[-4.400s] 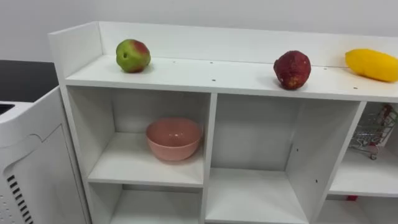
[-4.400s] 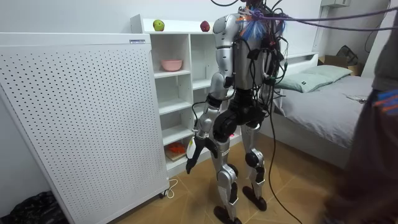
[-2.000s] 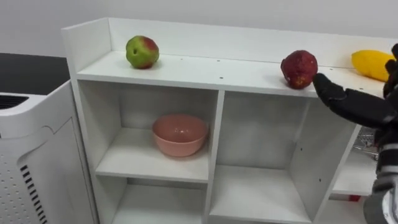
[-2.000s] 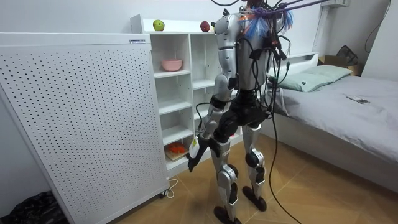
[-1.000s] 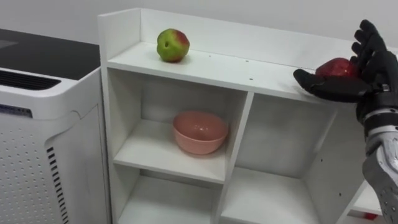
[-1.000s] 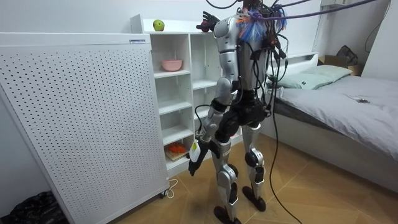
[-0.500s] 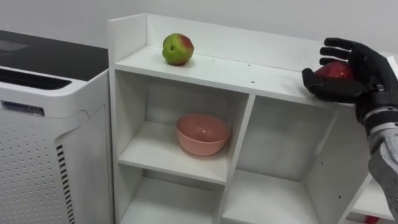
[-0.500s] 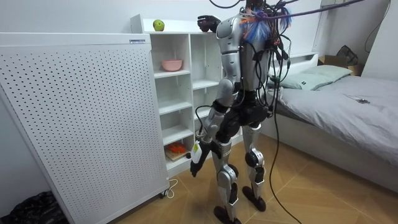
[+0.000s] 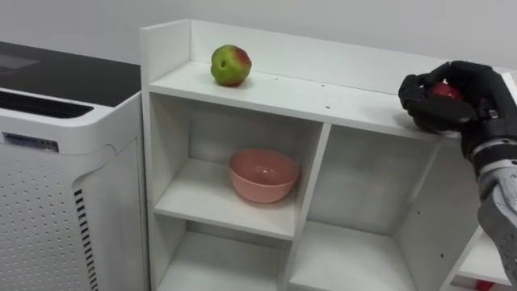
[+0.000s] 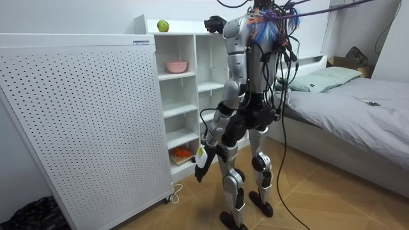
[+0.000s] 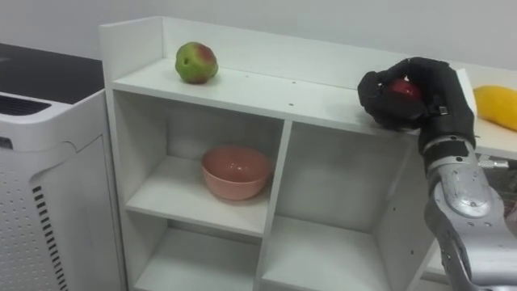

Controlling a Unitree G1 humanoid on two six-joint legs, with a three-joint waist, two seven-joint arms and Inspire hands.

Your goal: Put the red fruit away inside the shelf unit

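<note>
A white closet (image 9: 283, 87) of open shelves stands before me. On its top board my right hand (image 9: 467, 90) is curled round a dark red fruit (image 9: 445, 91), whose red skin shows between the fingers; the fruit still sits on the board. Far left on the same board lies a green and red apple (image 9: 230, 65). A yellow fruit (image 11: 497, 107) lies at the right edge, just beyond the right hand. A pink bowl (image 9: 262, 174) sits in the upper left compartment. My left hand (image 10: 200, 167) hangs at my side with relaxed fingers.
A white appliance with a dark top (image 9: 56, 153) stands against the closet's left side; in the room view a white perforated panel (image 10: 77, 128) covers it. A bed (image 10: 358, 96) stands behind me. A low compartment holds something orange.
My right hand's fingers have closed from spread behind the dark red fruit to curled round it. The view shifted slightly left; apple and bowl stayed put.
</note>
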